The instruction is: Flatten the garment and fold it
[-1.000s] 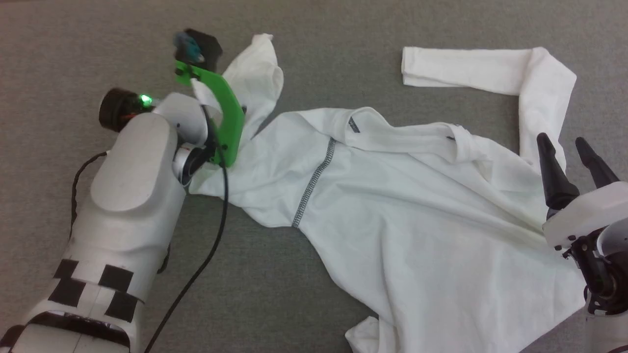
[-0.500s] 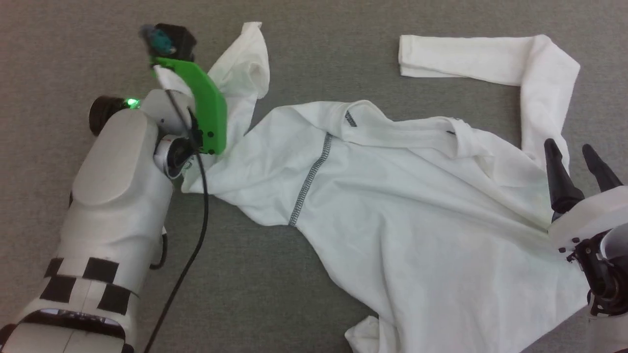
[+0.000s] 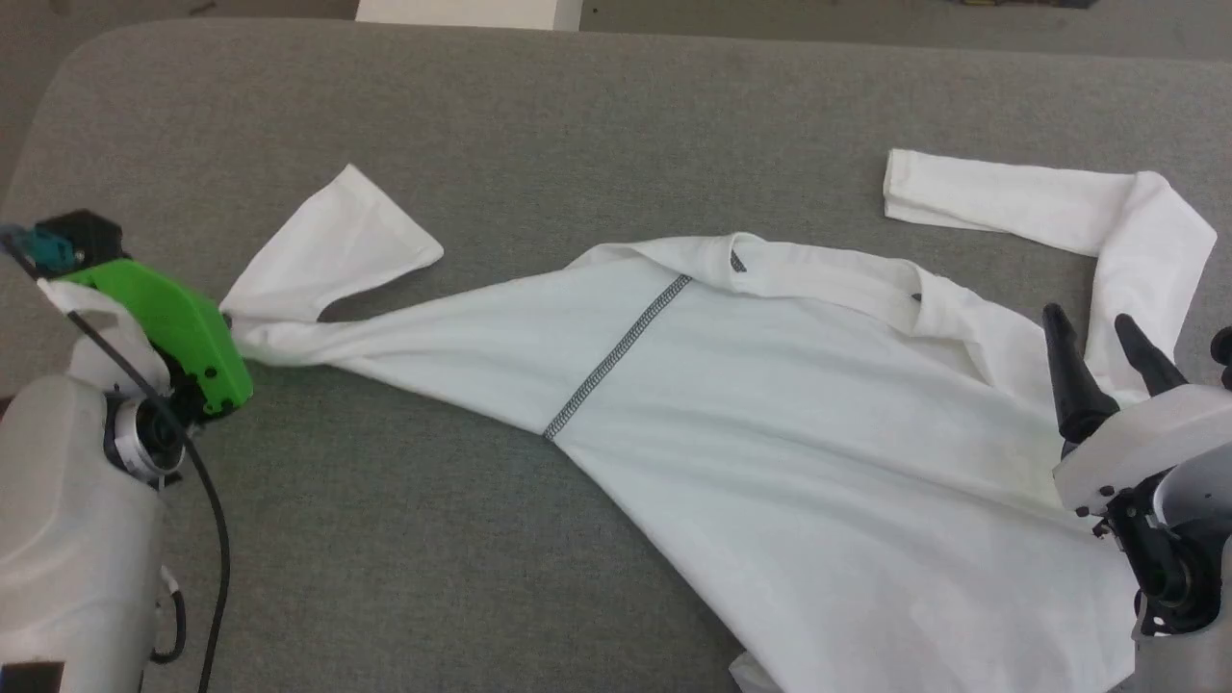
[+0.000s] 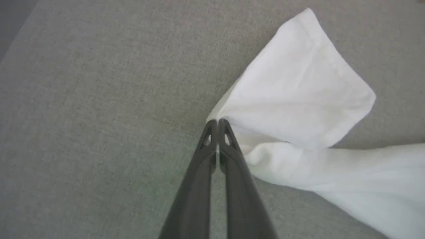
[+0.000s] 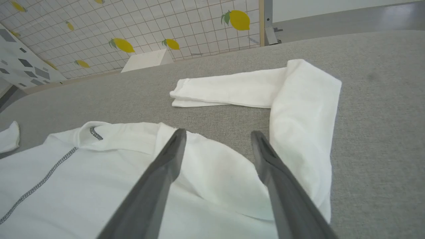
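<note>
Where the white garment (image 3: pixel 818 462) is spread across the grey bench (image 3: pixel 385 539), its collar is found toward the far edge, and a dark stitched seam (image 3: pixel 616 356) is seen running down from it. The left hand (image 4: pixel 217 123) is closed, its fingertips pinched on a fold of the left sleeve (image 3: pixel 337 250), which is drawn taut toward the bench's left end. The right hand (image 3: pixel 1088 316) is held wide apart above the opposite shoulder with nothing gripped, beside the right sleeve (image 3: pixel 1145 221), which is doubled back on itself.
</note>
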Tool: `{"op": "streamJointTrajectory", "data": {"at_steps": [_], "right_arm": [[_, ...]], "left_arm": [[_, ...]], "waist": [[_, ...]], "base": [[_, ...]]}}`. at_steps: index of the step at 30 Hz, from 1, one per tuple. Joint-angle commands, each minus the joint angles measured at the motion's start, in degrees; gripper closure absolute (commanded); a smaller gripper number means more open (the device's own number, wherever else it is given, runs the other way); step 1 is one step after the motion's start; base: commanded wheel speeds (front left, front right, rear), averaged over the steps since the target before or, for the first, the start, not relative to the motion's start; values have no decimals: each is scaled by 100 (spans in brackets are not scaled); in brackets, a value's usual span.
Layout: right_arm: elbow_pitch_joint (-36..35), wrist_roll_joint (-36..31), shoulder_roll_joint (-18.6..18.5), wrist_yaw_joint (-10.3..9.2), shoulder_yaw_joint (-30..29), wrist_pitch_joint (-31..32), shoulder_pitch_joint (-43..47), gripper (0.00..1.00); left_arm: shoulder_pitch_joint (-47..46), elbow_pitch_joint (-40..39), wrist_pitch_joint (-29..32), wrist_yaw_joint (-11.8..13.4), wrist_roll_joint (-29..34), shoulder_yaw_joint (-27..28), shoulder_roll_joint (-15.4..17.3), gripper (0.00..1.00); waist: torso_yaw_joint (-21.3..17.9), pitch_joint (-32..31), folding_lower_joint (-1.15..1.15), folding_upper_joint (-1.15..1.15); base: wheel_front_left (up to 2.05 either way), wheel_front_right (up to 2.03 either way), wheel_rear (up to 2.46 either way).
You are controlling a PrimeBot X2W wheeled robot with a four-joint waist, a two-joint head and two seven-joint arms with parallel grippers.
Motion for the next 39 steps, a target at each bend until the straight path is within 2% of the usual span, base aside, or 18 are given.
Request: {"op": "streamJointTrajectory", "data": {"at_steps": [1, 7, 10, 11, 12, 16, 18, 21, 23, 25, 26, 29, 32, 35, 36, 39], "right_arm": [[24, 14, -2, -8, 17, -25, 74, 0], [109, 56, -2, -8, 24, -41, 151, 0], [134, 72, -2, -8, -4, -48, 198, 0], [142, 72, -2, -8, -22, -48, 213, 0], [147, 69, -2, -8, -39, -46, 220, 0], [168, 73, -2, -8, -68, -43, 252, 0], [156, 77, -2, -8, -50, -36, 275, 0], [100, 36, -2, -8, 65, 17, 355, 0], [43, -62, -2, -8, 164, 101, 440, 0], [8, -169, -2, -8, 311, 282, 542, 0], [-2, -205, -2, -8, 387, 383, 584, 0], [-25, -268, -2, -8, 563, 786, 719, 0], [-125, -419, -2, -8, 617, 1187, 779, 0], [-195, -705, -2, -8, 651, 1549, 795, 0], [-187, -773, -2, -8, 680, 1698, 792, 0], [-141, -971, -2, -8, 839, 2041, 742, 0]], "left_arm": [[254, -114, 180, 75, -101, 44, 52, 100], [1178, -688, 1216, 376, -640, 217, -27, 100], [1514, -1115, 1434, 525, -864, 357, -83, 100], [1573, -1299, 1343, 563, -868, 416, -77, 64], [1598, -1442, 1231, 594, -872, 479, -85, 0], [1591, -2096, 269, 553, -832, 833, -163, 0], [1592, -2433, -538, 486, -677, 1037, -206, 0], [1717, -2901, -2197, 254, -67, 1147, -218, 0], [1928, -3099, -3250, 100, 462, 1007, -247, 0], [2204, -3183, -4103, 73, 946, 792, -355, 0], [2327, -3197, -4276, 88, 1091, 707, -447, 0], [2755, -3078, -4412, -43, 1204, 253, -901, 0], [2905, -2781, -4236, -295, 1074, -236, -1255, 0], [2827, -2476, -3724, -463, 974, -663, -1498, 0], [2773, -2332, -3390, -500, 963, -843, -1550, 0], [2603, -2041, -2592, -504, 875, -1151, -1679, 0]], "waist": [[142, -177, 0, 0], [84, -280, 0, 0], [89, -325, 0, 0], [103, -340, 0, 0], [116, -351, 0, 0], [148, -420, 0, 0], [145, -440, 0, 0], [115, -458, 0, 0], [99, -471, 0, 0], [85, -486, 0, 0], [80, -494, 0, 0], [80, -547, 0, 0], [85, -574, 0, 0], [81, -592, 0, 0], [72, -593, 0, 0], [24, -587, 0, 0]], "base": [[0, 0, 0], [0, 0, 0], [0, 0, 0], [0, 0, 0], [0, 0, 0], [0, 0, 0], [0, 0, 0], [0, 0, 0], [0, 0, 0], [0, 0, 0], [0, 0, 0], [0, 0, 0], [0, 0, 0], [0, 0, 0], [0, 0, 0], [0, 0, 0]]}}
